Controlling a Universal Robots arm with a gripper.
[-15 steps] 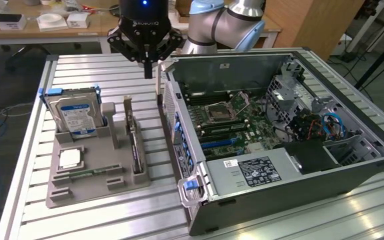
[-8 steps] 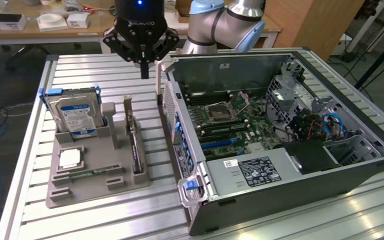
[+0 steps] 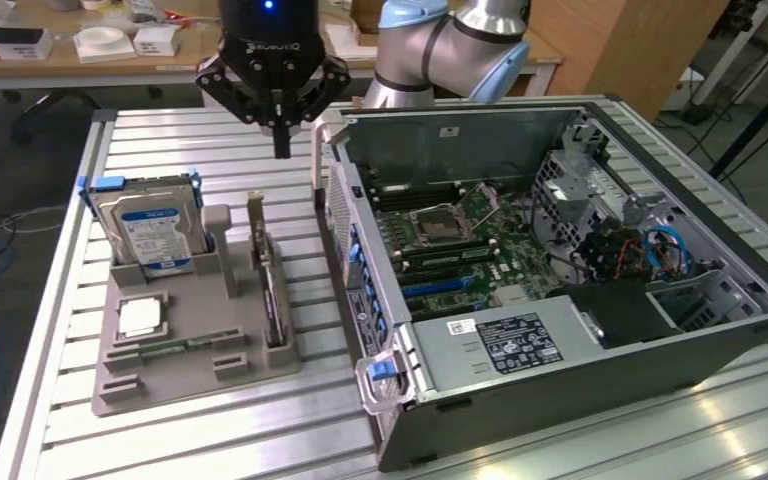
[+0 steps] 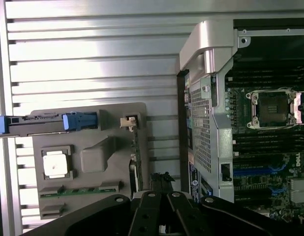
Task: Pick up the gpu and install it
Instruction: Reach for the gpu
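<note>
Hanging above the slatted metal worktop [image 3: 224, 445], the gripper [image 3: 281, 150] [image 4: 162, 183] has its two fingers pressed together to a point and carries nothing. It hovers over the strip of bare worktop between a grey parts tray [image 3: 177, 385] and the open computer case [image 3: 584, 400], toward the worktop's far edge as the exterior view sees it.

The gpu [image 3: 268, 285] [image 4: 134, 157] sits below the fingertips and slightly to the exterior view's left, untouched. The thin dark card stands on its long edge in a slot along the tray's side nearest the case.

On the same tray, a silver hard drive [image 3: 155, 232] with a blue-and-white label stands upright at the far corner on the exterior view's left. A square processor chip [image 3: 140, 318] lies flat in a recess near the tray's middle, and a green memory stick [image 3: 177, 347] lies flat closer to the tray's near edge.

The case lies on its side just beside the tray, on the exterior view's right, with its side panel off and its motherboard [image 3: 471, 245] exposed.
</note>
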